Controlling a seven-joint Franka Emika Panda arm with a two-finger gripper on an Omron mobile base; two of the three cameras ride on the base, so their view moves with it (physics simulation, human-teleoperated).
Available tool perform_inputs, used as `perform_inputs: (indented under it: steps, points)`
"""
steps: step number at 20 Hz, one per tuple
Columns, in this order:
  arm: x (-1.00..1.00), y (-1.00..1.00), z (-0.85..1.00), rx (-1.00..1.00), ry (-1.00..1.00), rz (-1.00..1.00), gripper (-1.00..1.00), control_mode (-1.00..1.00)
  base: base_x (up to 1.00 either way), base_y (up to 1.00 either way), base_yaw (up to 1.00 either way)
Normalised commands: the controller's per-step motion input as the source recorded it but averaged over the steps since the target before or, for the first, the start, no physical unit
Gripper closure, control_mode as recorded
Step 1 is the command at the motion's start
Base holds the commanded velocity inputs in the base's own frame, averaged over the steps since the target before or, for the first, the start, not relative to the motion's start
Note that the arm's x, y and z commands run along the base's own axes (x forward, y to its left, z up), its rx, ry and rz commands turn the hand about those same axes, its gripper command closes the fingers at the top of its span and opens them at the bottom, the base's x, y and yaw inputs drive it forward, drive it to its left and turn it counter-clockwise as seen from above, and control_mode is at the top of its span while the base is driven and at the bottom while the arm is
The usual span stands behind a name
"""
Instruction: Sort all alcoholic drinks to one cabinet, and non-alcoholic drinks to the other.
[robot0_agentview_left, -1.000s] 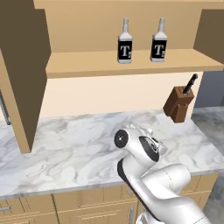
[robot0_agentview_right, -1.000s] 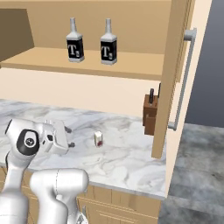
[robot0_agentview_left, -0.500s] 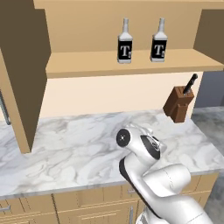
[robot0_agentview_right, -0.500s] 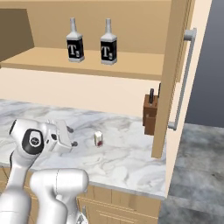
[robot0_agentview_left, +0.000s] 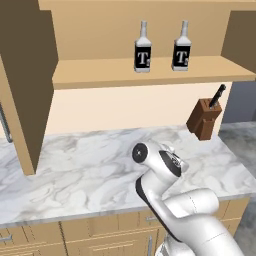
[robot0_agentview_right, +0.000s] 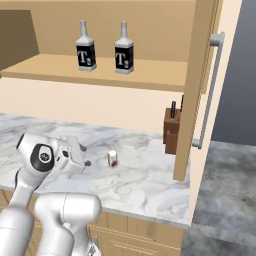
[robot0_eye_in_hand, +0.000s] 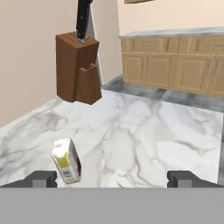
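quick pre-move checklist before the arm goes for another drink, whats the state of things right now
1. Hand open and holding nothing: ok, both fingertips stand wide apart with only counter between them.
2. Two T-label bottles upright on the shelf of the wide cabinet: ok, side by side and apart.
3. Orange bottle located: cannot tell, not seen in these views.
4. Small carton ahead of the hand: not ok, it stands close by the left fingertip and could be knocked.
5. Knife block out of the way: ok, it sits farther back by the wall.
6. Narrow cabinet door open: ok.
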Motion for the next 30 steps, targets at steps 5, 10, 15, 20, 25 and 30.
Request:
perform_inputs:
  steps: [5, 10, 15, 20, 25, 30]
  points:
    - [0.01, -0.2, -0.33, 0.0, 0.0, 0.0, -1.0, -1.0, 0.0, 0.0, 0.0]
    - [0.0, -0.23, -0.22, 0.0, -0.04, 0.0, -1.0, -1.0, 0.0, 0.0, 0.0]
    - [0.0, -0.22, -0.11, 0.0, -0.07, 0.0, -1.0, -1.0, 0.0, 0.0, 0.0]
    - [0.0, -0.16, -0.16, 0.0, -0.05, 0.0, -1.0, -1.0, 0.0, 0.0, 0.0]
    - [0.01, -0.07, -0.26, 0.0, -0.01, 0.01, -1.0, -1.0, 0.0, 0.0, 0.0]
    - [0.06, -0.05, -0.27, 0.0, -0.01, 0.03, -1.0, -1.0, 0.0, 0.0, 0.0]
